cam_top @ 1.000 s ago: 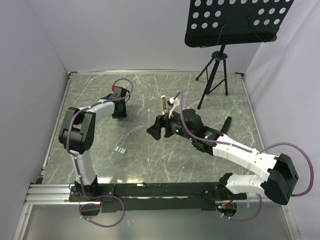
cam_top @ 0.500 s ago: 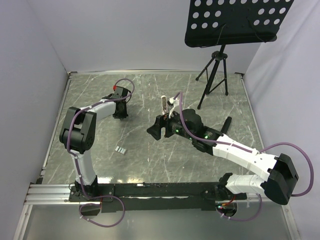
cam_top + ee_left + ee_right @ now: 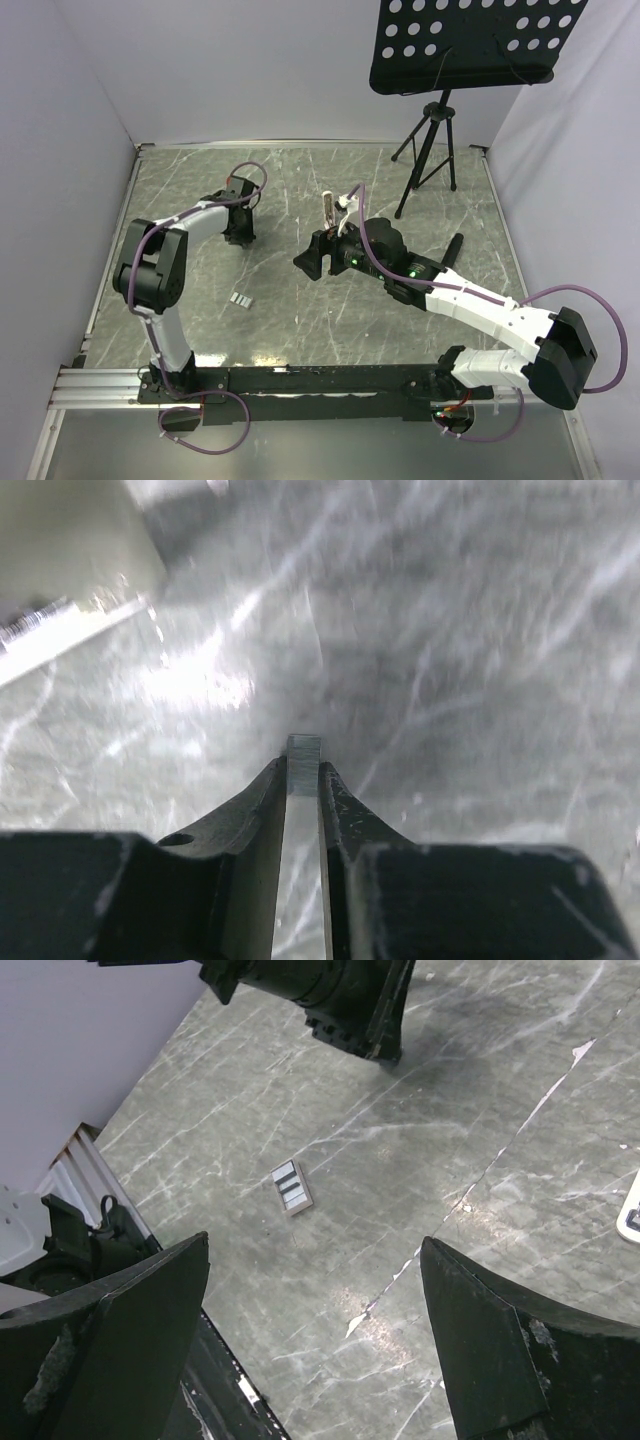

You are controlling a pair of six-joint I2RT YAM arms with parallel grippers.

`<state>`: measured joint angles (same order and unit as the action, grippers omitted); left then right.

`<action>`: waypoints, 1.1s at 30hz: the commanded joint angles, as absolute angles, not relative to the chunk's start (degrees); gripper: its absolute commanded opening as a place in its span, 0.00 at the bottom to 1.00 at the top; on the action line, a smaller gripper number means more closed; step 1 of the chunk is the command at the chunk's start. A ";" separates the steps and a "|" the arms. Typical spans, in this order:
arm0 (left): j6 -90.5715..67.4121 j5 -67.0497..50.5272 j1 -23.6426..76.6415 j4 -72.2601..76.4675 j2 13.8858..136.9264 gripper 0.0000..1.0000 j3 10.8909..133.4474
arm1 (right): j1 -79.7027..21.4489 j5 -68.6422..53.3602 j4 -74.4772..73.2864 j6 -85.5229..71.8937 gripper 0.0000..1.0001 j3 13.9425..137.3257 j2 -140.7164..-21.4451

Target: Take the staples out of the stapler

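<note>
My left gripper (image 3: 238, 234) is left of centre over the table, pointing down close to the surface. In the left wrist view its jaws (image 3: 303, 767) are shut on a thin silvery ribbed strip of staples (image 3: 303, 752). Another small group of staples (image 3: 241, 300) lies flat on the table in front of it, and also shows in the right wrist view (image 3: 292, 1187). The stapler (image 3: 329, 209) is a slim pale bar just behind my right wrist; only its edge (image 3: 631, 1222) shows in the right wrist view. My right gripper (image 3: 308, 262) is wide open and empty above mid-table (image 3: 315, 1245).
A black tripod (image 3: 427, 150) with a perforated black music desk (image 3: 470, 40) stands at the far right. A dark stick-like object (image 3: 452, 248) lies beside my right forearm. Grey walls close the table on the left, back and right. A metal rail (image 3: 100, 385) runs along the near edge.
My left wrist has turned and shifted slightly towards the near side. The right arm and the staples on the table have not moved.
</note>
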<state>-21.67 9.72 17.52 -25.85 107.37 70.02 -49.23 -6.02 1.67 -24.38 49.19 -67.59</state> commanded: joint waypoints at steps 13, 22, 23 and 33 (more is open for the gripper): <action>-23.81 -0.26 21.44 -41.47 87.63 0.22 63.55 | -49.48 -6.86 3.25 -24.61 0.94 48.78 -63.63; -27.16 -1.59 25.84 -48.07 83.58 0.24 60.30 | -49.48 -5.80 1.76 -23.38 0.95 48.08 -61.53; -27.68 -1.15 26.10 -48.42 83.50 0.24 59.51 | -49.48 -5.63 1.58 -23.29 0.95 48.08 -61.35; -27.86 1.84 28.65 -48.69 85.51 0.23 57.57 | -49.48 -5.01 0.70 -22.15 0.96 48.69 -59.94</action>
